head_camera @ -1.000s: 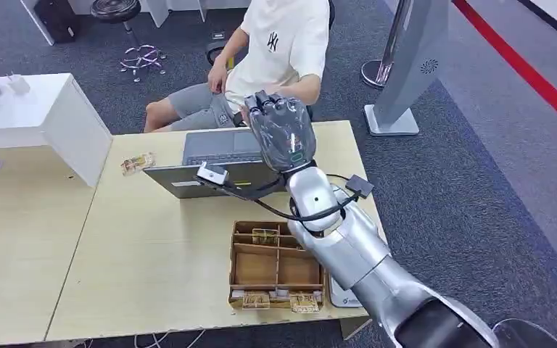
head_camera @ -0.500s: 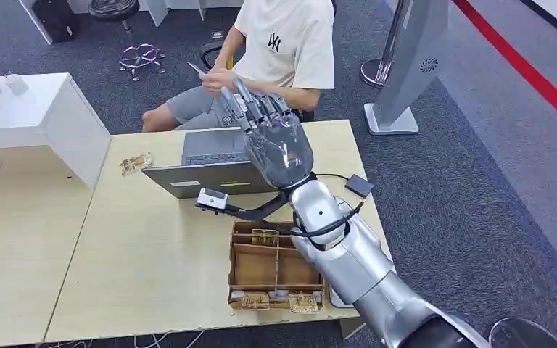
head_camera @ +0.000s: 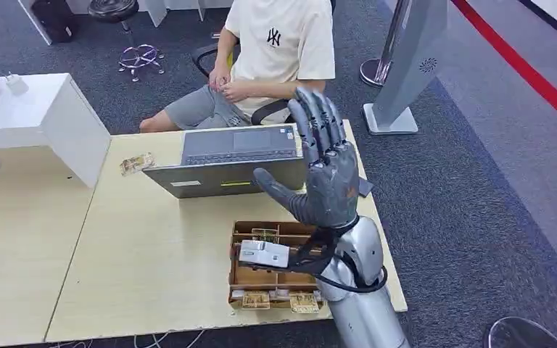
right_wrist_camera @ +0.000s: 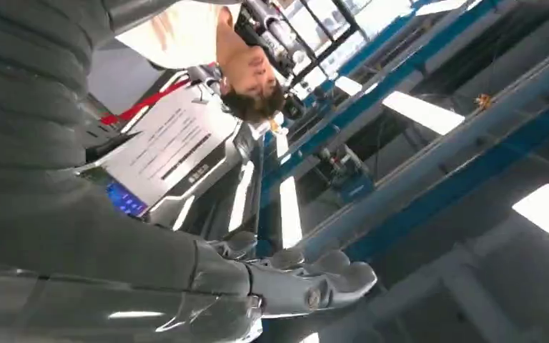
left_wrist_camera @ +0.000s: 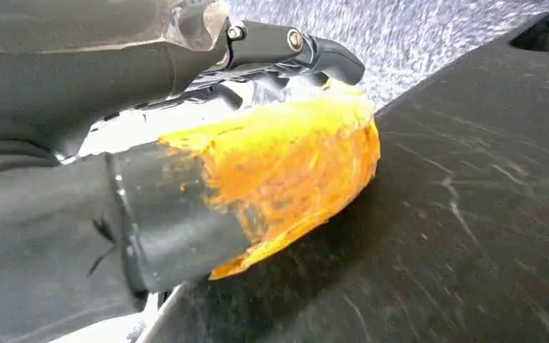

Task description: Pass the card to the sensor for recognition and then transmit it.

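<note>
My right hand (head_camera: 328, 181) stands upright over the table's right side, fingers spread and pointing up, palm empty. The right wrist view shows the same hand (right_wrist_camera: 286, 280) bare against the ceiling. A small black sensor pad (head_camera: 365, 188) peeks out just behind it on the table. Below the hand sits a cardboard divider box (head_camera: 232, 270) with cards (head_camera: 265, 234) in a back slot and more cards (head_camera: 272, 300) along its front row. A seated person (head_camera: 279, 43) keeps both hands together at the lap; I cannot make out a card there. My left hand (left_wrist_camera: 257, 150), thumb wrapped in orange, holds nothing.
An open laptop (head_camera: 236, 148) stands between the box and the person. A small packet (head_camera: 137, 163) lies at the table's far left corner. A white cabinet (head_camera: 43, 109) adjoins the table on the left. A grey floor stand (head_camera: 406, 65) rises at the right rear.
My right hand has drawn back from the person toward me and turned upright, its curled fingers spreading out. The person's hands have dropped to the lap.
</note>
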Action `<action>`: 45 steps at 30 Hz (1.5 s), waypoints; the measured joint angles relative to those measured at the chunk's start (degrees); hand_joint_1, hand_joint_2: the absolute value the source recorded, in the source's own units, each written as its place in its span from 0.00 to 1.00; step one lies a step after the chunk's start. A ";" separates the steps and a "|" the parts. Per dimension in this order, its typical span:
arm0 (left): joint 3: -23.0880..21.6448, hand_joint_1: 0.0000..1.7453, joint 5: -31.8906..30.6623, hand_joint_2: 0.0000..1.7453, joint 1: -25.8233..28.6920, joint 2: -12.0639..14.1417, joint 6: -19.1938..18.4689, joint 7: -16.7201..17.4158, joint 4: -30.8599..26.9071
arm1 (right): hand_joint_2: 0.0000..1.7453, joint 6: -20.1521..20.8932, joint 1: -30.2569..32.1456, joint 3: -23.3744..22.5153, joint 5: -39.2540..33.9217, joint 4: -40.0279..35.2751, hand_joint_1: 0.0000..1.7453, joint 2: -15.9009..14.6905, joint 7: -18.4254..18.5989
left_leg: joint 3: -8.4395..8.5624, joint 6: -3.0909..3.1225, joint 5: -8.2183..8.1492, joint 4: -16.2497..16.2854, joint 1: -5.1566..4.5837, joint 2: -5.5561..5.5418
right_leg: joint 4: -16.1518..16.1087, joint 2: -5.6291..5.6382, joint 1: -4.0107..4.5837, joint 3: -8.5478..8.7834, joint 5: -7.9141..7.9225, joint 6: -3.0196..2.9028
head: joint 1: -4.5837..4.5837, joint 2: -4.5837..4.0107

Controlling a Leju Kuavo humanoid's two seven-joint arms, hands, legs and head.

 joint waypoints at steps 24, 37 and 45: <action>3.54 0.00 3.39 0.00 0.66 0.31 1.77 -0.35 0.00 | 1.00 0.07 11.61 -2.50 8.26 5.65 1.00 -2.10 -0.09 | -0.01 0.00 0.01 0.00 0.01 0.01 | 0.00 0.00 0.01 0.00 0.05 -0.01 | 0.00 0.00; 3.54 0.00 1.77 0.00 0.88 0.35 1.81 -0.81 0.00 | 1.00 0.00 15.74 -0.33 11.52 6.95 0.43 -3.32 8.11 | -0.01 0.00 0.02 0.00 0.02 0.01 | 0.00 0.00 0.01 0.00 0.05 -0.01 | -0.02 0.00; 3.52 0.00 0.07 0.00 0.87 0.35 1.38 -0.98 0.00 | 1.00 0.00 18.10 -0.18 11.91 5.52 0.60 -3.50 9.00 | -0.01 0.00 0.01 0.00 0.01 0.01 | 0.00 0.00 0.01 0.00 0.05 -0.01 | -0.02 0.00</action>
